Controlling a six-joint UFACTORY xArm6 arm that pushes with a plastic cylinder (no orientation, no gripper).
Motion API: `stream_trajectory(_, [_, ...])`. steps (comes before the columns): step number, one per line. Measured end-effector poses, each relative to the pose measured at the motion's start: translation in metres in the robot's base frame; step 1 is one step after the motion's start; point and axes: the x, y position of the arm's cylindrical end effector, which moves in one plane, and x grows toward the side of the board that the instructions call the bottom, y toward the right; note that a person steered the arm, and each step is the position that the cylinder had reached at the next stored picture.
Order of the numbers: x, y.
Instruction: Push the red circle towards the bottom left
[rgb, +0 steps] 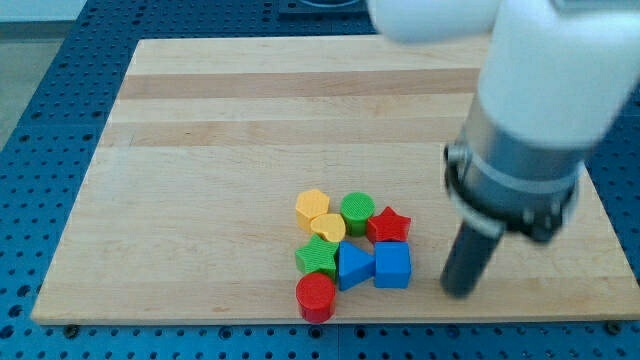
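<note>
The red circle (316, 295) lies near the board's bottom edge, at the bottom of a tight cluster of blocks. Touching it from above are a green star (317, 256) and a blue triangle (353, 267). My tip (458, 292) is at the view's right of the cluster, about level with the red circle and well apart from it. The blue cube (392, 265) lies between my tip and the red circle's side of the cluster.
The cluster also holds a yellow hexagon (312, 207), a yellow heart (328, 227), a green circle (357, 212) and a red star (388, 225). The wooden board (250, 120) ends just below the red circle. The arm's white body (540, 90) covers the view's upper right.
</note>
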Motion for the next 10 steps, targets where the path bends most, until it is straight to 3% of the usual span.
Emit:
stream_trajectory(5, [0.002,-0.042])
stream_trajectory(6, [0.002,-0.097])
stream_trajectory(10, [-0.001,-0.132])
